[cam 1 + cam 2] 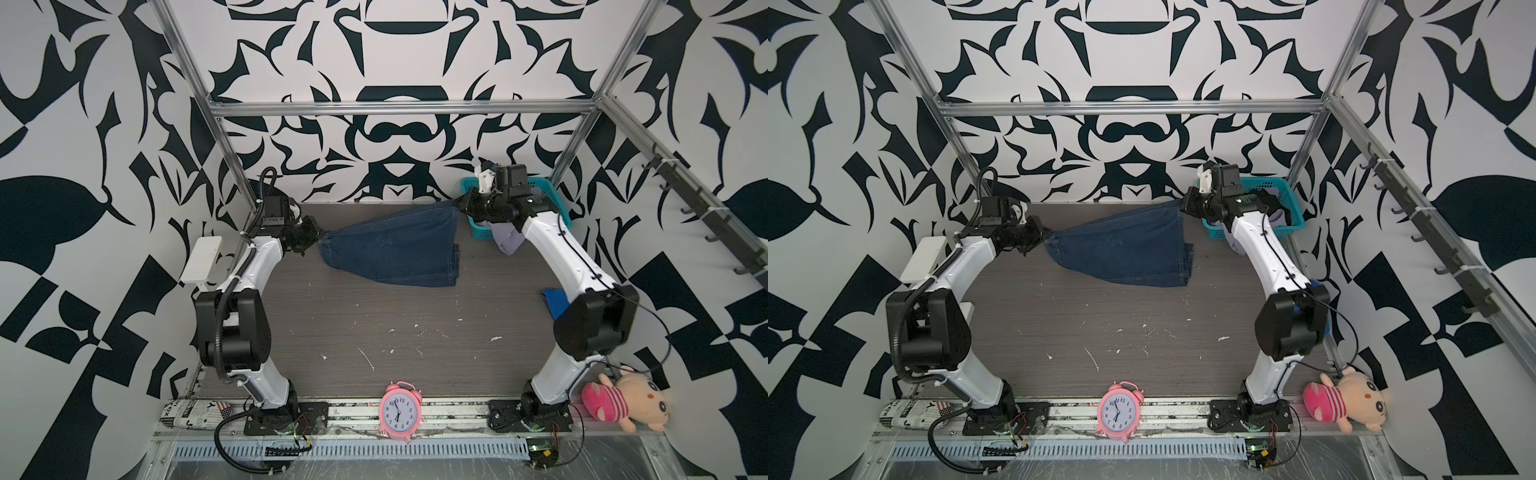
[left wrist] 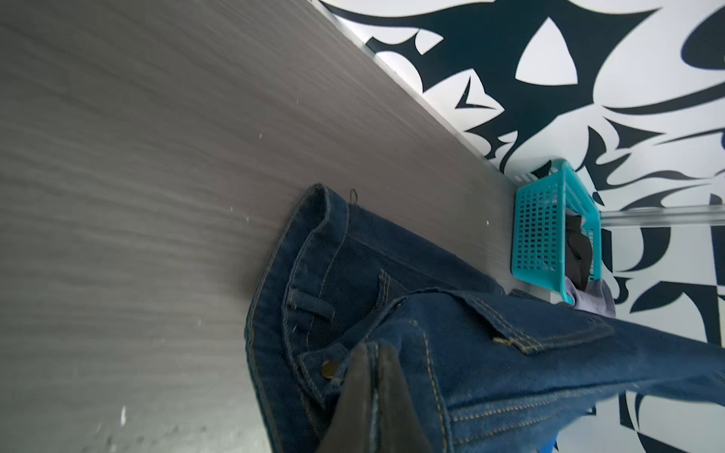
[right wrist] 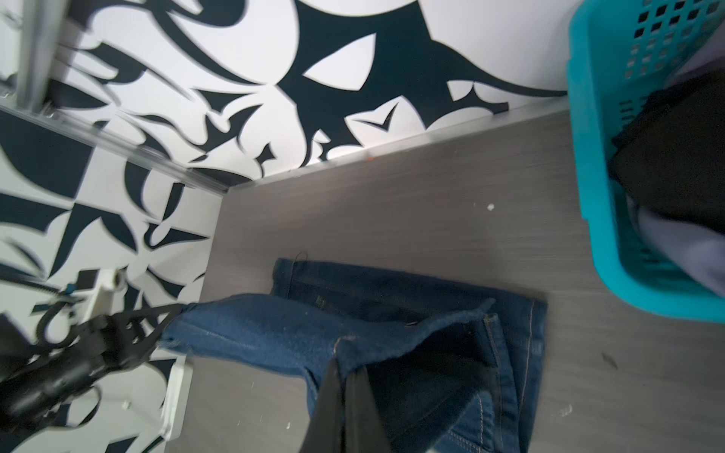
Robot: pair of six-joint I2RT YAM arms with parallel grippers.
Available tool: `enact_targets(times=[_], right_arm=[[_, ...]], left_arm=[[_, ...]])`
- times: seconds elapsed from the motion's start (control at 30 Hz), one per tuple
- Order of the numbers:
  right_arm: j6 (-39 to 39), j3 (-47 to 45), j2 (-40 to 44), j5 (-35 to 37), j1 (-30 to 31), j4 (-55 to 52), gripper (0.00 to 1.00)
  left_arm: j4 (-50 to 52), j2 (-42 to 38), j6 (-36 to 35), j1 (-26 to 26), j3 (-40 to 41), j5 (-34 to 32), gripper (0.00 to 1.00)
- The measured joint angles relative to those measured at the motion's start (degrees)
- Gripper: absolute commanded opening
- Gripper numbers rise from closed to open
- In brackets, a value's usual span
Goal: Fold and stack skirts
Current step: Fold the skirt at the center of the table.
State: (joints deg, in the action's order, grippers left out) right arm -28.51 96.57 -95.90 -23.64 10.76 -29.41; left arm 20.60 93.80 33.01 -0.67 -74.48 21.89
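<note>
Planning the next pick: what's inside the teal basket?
The teal basket holds a black skirt and a lavender skirt draping over its rim; anything beneath them is covered.

- Robot lab cell: aluminium frame (image 1: 399,109) and patterned walls (image 1: 83,124) beyond left gripper (image 1: 319,240) and right gripper (image 1: 456,203).
- Arm bases (image 1: 270,415) bolted to rail (image 1: 449,409), at the near edge.

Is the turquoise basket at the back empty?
No, the right wrist view shows a black skirt and a lavender skirt lying inside the basket.
</note>
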Motion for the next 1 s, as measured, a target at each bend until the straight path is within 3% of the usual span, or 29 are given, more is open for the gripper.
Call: enact_targets(times=[0.27, 0.47, 0.67, 0.8, 1.0], right_arm=[[0.17, -9.53, 16.70, -0.13, 0.63, -1.57, 0.00], [-0.76, -28.57, 29.00, -0.48, 2.16, -1.95, 0.00], [-1.73, -43.43, 35.06, -1.99, 2.51, -5.38, 0.00], [-1.70, -44.28, 35.91, -3.21, 2.51, -7.82, 0.00], [-1.27, -36.28, 38.73, -6.84, 2.54, -11.21, 0.00]], left_arm=[[-0.72, -9.33, -0.22, 0.31, 6.21, 0.92, 0.00], [-1.07, -15.52, -0.94, 0.28, 16.39, 0.70, 0.00], [-0.28, -18.45, -1.16, 0.28, 26.29, 0.15, 0.00], [1.44, -18.84, -1.31, 0.28, 27.91, 0.00, 0.00], [3.74, -22.47, -2.03, 0.28, 26.05, -0.26, 0.00]])
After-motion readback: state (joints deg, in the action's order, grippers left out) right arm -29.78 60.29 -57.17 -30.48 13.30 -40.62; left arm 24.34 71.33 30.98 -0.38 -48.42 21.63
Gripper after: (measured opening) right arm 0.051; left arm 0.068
